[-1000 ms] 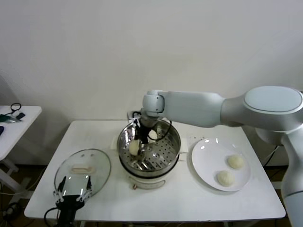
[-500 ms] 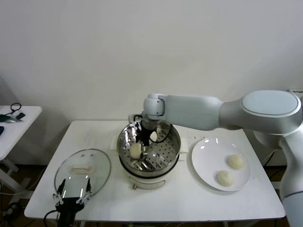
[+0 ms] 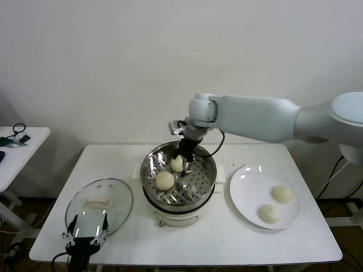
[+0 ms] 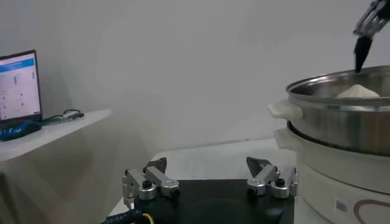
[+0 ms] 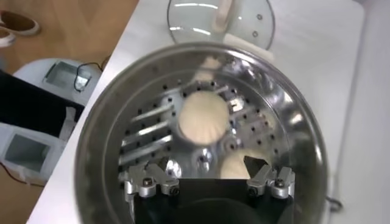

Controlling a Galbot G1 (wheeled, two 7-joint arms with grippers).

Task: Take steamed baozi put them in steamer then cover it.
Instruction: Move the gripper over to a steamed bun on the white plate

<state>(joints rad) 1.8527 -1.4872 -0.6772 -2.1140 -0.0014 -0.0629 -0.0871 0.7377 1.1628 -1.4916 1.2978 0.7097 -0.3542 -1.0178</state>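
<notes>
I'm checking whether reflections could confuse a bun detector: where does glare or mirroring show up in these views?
Head view: bright highlights on the plate rim and sheen on the glass cover. Right wrist view: the steamer wall mirrors the nearest baozi, giving a pale ghost above it, and streaks cross the tray. Left wrist view: only a soft band on the steel rim.

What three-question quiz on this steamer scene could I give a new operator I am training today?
1. How many buns lie in the steamer, and how many on the plate?
2. True or false: the lid covers the steamer.
3. Which gripper is above the steamer: A left, B right?

Key:
1. Two in the steamer, two on the plate.
2. False; it lies on the table, left of the steamer.
3. B; the right gripper, fingers open and empty. The left gripper waits open near the lid.
</notes>
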